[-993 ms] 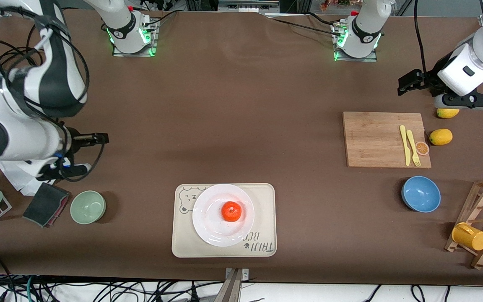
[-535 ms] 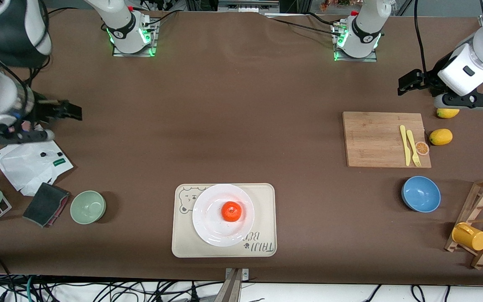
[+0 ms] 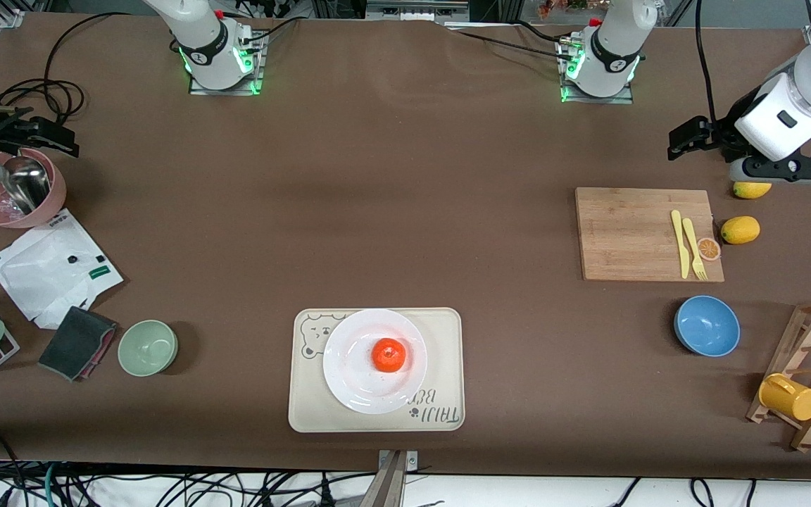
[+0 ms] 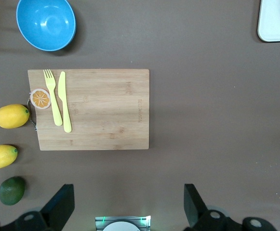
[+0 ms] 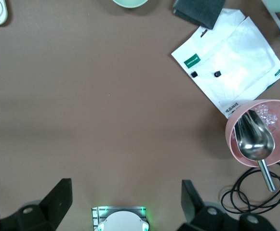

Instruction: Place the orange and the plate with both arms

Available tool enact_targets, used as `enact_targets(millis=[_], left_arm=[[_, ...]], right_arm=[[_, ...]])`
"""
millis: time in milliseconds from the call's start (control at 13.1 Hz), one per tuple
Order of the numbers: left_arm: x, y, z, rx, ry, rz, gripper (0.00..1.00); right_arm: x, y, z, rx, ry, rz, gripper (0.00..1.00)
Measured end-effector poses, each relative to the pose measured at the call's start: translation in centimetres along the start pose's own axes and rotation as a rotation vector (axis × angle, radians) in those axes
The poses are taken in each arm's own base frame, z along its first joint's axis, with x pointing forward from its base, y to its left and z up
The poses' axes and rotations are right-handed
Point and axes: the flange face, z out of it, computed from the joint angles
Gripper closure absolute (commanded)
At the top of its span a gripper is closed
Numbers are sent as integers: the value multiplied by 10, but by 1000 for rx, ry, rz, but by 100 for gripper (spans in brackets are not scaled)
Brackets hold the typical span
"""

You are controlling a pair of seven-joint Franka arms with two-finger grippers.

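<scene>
The orange [image 3: 388,354] sits in the middle of the white plate [image 3: 349,380]. The plate rests on a beige bear-print tray [image 3: 444,331] near the front edge of the table. My left gripper [image 3: 679,141] hangs open and empty over bare table beside the cutting board, toward the left arm's end; its own view [image 4: 127,207] shows the jaws spread wide. My right gripper [image 3: 53,137] hangs open and empty beside a pink bowl at the right arm's end; its own view [image 5: 125,202] shows the jaws spread wide. Both grippers are well away from the plate.
A wooden cutting board [image 3: 631,236] carries a yellow fork, a knife and an orange slice, with two lemons [image 3: 740,229] beside it. A blue bowl [image 3: 707,325] and a mug rack [image 3: 810,373] stand nearby. The pink bowl [image 3: 15,186] holds a metal scoop. There are also a white bag [image 3: 53,271] and a green bowl [image 3: 147,347].
My right arm has swung away from the green bowl toward the right arm's end of the table, uncovering the white bag and the pink bowl. The left arm, plate and orange have not moved.
</scene>
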Motion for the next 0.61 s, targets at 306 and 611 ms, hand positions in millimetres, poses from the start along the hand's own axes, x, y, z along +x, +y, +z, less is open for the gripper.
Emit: enact_targets(millis=[306, 611], left_arm=[[0, 0, 0, 0, 0, 0, 0], [0, 0, 0, 0, 0, 0, 0]], right_arm=[[1, -10, -3, 31, 13, 66, 0], [4, -12, -2, 49, 21, 91, 0]])
